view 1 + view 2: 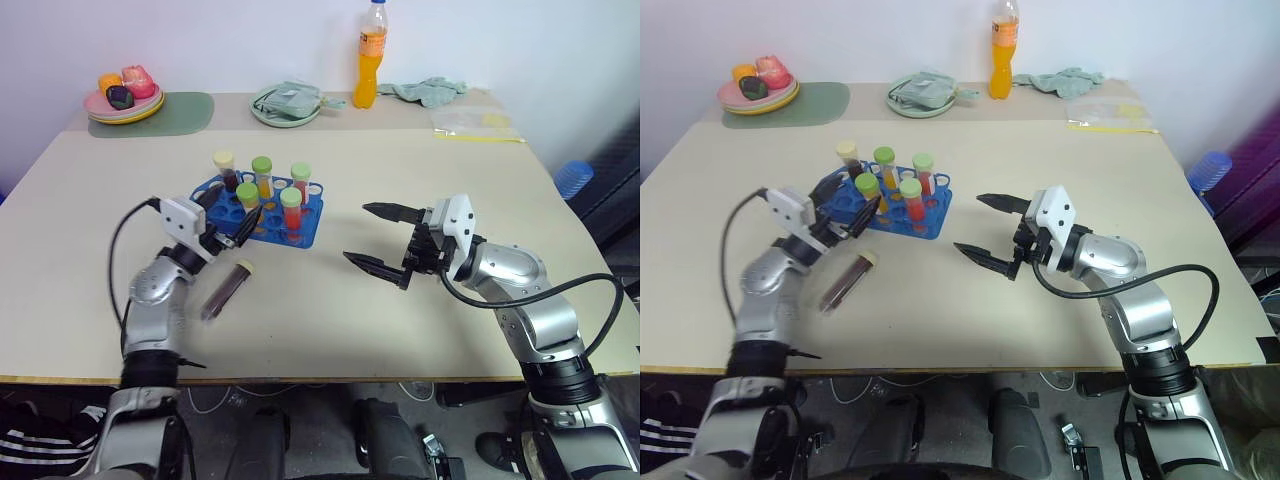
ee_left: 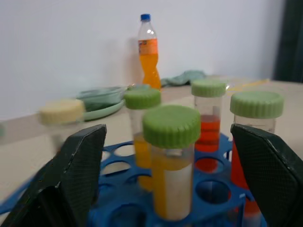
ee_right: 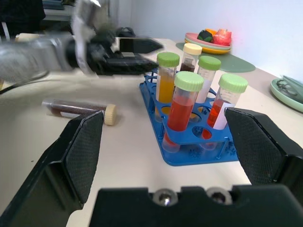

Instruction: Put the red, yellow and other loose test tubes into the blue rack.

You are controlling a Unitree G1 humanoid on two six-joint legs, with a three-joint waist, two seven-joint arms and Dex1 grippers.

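Left eye view: left gripper (image 1: 238, 226), jaws apart and empty, sits against the blue plastic rack (image 1: 306, 228); a cream-capped dark-filled tube (image 1: 226, 290) lies just below it. Right wrist view: right gripper (image 3: 170, 142) gapes wide, the green-capped tubes (image 3: 188, 81) standing well beyond its jaws.

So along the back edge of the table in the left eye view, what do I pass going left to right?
Stack of plates with fruit on the green mat → green dish with a cloth in it → orange soda bottle → crumpled green cloth → clear plastic bag.
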